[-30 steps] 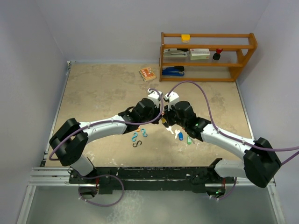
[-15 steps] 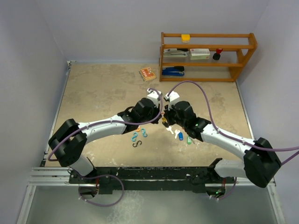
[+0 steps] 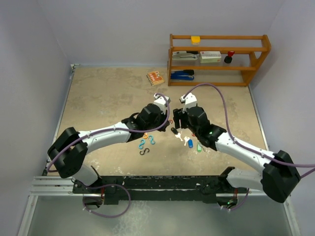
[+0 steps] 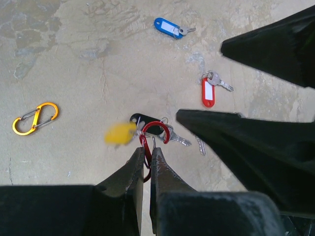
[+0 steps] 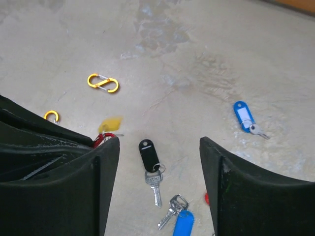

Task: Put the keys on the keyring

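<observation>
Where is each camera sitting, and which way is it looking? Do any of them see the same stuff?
Top external: high above and behind the arms, looking down on the table; both arms show whole, bases nearest.
Left wrist: on the left arm, looking down at the table past the left claw, pinched on a red clip.
Right wrist: on the right arm, looking down between the open right claw and its fingers.
Shared: both wrist views show the black-tagged key and the orange S-clip.
</observation>
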